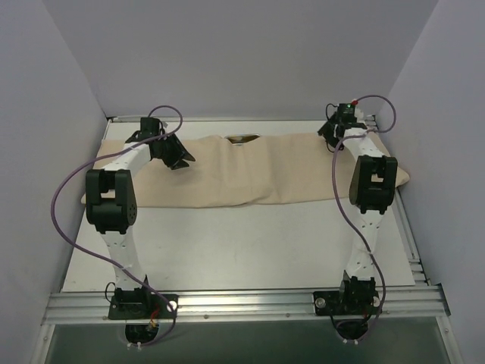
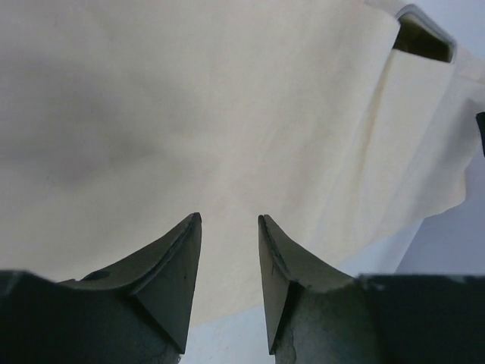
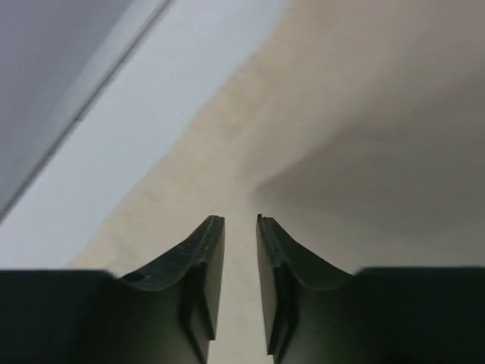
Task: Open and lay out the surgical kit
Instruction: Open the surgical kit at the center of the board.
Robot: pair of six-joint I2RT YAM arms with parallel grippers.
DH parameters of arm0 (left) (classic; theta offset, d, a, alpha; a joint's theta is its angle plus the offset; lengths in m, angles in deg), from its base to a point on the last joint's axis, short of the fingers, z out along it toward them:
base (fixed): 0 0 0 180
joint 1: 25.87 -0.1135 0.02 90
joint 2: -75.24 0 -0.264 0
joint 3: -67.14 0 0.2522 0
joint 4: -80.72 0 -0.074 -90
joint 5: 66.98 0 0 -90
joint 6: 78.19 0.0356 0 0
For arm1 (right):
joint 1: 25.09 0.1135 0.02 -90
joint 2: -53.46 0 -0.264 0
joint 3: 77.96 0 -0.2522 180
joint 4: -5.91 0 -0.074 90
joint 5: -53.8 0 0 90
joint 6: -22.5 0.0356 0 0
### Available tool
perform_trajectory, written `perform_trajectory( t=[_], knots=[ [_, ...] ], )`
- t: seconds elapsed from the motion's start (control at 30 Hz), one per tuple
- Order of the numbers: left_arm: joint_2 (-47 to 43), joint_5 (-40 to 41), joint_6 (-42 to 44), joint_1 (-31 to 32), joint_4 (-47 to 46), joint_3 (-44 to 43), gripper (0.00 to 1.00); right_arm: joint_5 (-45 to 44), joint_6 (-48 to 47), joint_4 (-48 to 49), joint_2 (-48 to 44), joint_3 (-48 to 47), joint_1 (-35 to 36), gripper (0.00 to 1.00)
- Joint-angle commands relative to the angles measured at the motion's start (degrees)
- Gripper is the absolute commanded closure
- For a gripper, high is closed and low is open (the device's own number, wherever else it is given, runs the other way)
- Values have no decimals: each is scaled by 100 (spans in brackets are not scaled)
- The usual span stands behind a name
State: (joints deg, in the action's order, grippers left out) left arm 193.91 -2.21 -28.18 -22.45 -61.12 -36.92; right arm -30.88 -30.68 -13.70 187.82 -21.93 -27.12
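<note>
The beige cloth wrap (image 1: 250, 173) lies spread across the far half of the table. A corner of the shiny steel tray (image 1: 242, 139) peeks out at the cloth's far edge; it also shows in the left wrist view (image 2: 424, 34), with cloth (image 2: 189, 114) filling that view. My left gripper (image 1: 180, 161) (image 2: 229, 220) hovers over the cloth's left part, open and empty. My right gripper (image 1: 330, 135) (image 3: 240, 220) is over the cloth's far right edge (image 3: 341, 152), its jaws a little apart with nothing between them. The forceps and scissors are hidden.
The white table (image 1: 242, 243) is enclosed by grey walls at the back and sides. A metal rail (image 1: 242, 302) carries both arm bases at the near edge. Purple cables (image 1: 68, 189) loop beside each arm.
</note>
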Motion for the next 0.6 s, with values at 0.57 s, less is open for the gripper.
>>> perform_trajectory(
  t=[0.57],
  knots=[
    [50,863,483,-52,1216,462,71,29,-342,-1014,-2134,3901,-984,100]
  ],
)
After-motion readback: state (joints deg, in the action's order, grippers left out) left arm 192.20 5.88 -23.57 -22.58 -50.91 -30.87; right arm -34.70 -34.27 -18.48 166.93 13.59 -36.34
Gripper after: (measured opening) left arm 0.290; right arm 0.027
